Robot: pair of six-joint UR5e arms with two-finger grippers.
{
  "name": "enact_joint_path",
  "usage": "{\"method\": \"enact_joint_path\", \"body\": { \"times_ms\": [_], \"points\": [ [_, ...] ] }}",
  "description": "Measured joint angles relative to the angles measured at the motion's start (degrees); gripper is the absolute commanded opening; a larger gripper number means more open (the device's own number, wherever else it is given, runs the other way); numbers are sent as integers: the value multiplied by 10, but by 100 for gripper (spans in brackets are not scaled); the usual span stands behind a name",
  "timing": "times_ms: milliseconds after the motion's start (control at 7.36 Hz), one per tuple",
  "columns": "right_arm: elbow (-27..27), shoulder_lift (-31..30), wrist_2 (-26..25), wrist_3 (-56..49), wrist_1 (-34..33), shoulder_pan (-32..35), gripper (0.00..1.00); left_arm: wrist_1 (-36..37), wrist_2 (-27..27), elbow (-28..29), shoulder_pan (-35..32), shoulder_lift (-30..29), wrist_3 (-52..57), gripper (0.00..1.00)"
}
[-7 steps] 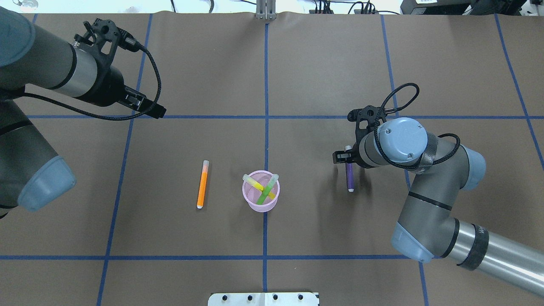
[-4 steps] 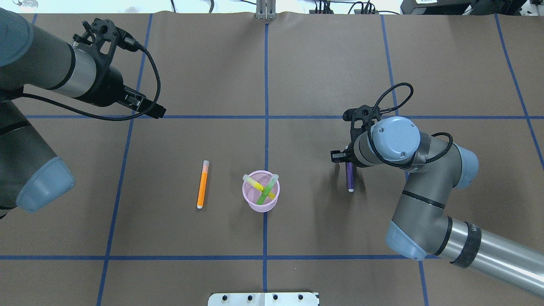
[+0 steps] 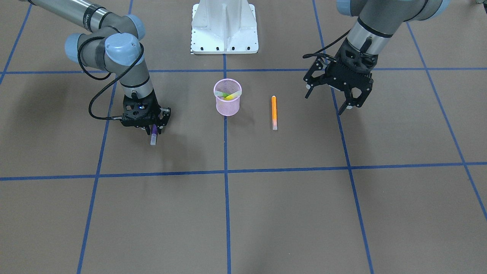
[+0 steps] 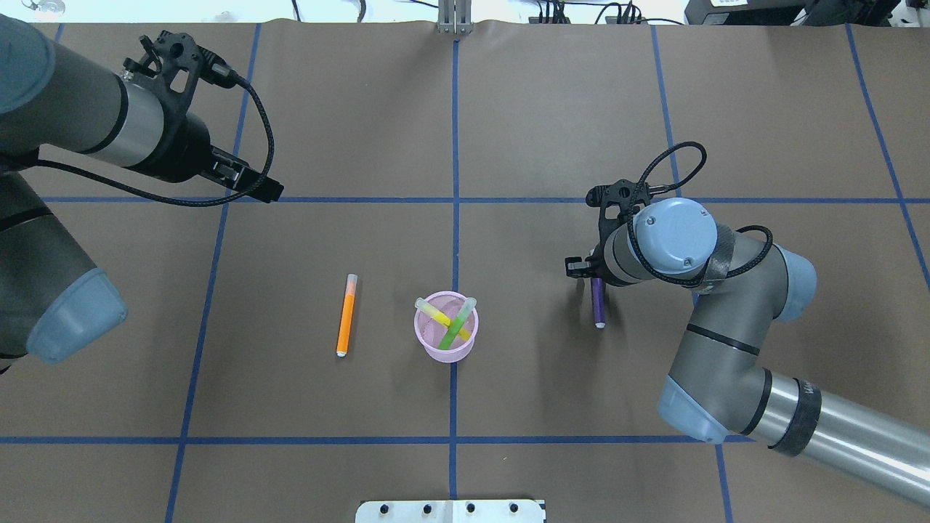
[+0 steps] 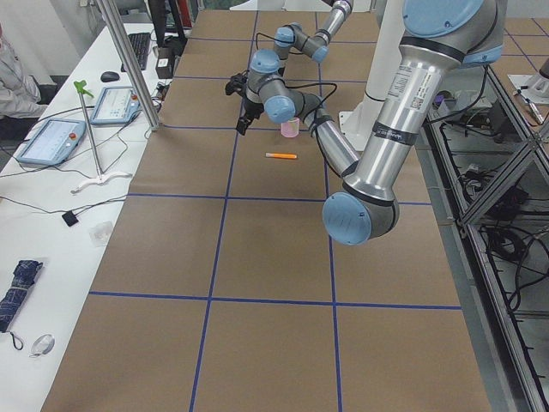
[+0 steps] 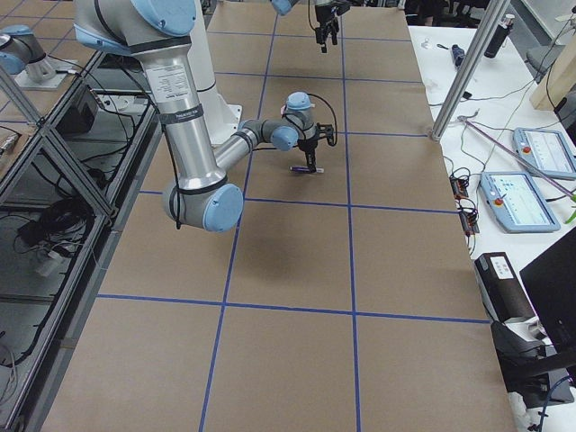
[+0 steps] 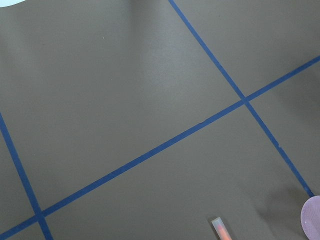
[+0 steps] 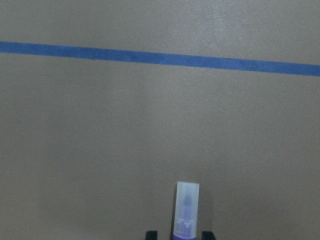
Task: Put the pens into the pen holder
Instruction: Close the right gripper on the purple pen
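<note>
The pink mesh pen holder (image 4: 445, 344) (image 3: 227, 107) stands near the table's middle with the yellow pen (image 4: 434, 312) and the green pen (image 4: 455, 327) crossed inside it. On the table to its left lies the orange pen (image 4: 346, 316) (image 3: 274, 110) (image 7: 220, 229). Over to its right lies the purple pen (image 4: 598, 306) (image 3: 153, 136) (image 8: 186, 202), with my right gripper (image 3: 153, 130) part open around its far half; its capped end sticks out beyond the fingers. My left gripper (image 3: 328, 103) hangs open and empty above the far left of the table, well away from the orange pen.
Blue tape lines (image 4: 455, 145) grid the brown table. The white robot base (image 3: 224, 26) stands at the near edge behind the holder. A side bench with tablets (image 5: 51, 137) and a metal post (image 5: 129, 60) borders the far side.
My right gripper shifted slightly left and settled over the purple pen, covering its capped end in the overhead view. The left arm barely moved.
</note>
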Motion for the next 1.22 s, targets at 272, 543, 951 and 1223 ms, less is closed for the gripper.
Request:
{"method": "enact_joint_path", "body": {
  "times_ms": [272, 543, 951, 1223],
  "points": [
    [-3, 0, 5, 15, 0, 0, 40, 0, 0, 0, 0, 0, 0, 100],
    [-6, -2, 6, 19, 0, 0, 40, 0, 0, 1, 1, 1, 0, 100],
    [-6, -1, 6, 19, -13, -2, 17, 0, 0, 1, 1, 0, 0, 100],
    [-4, 0, 6, 20, -16, -3, 0, 0, 0, 1, 1, 0, 0, 100]
  ]
}}
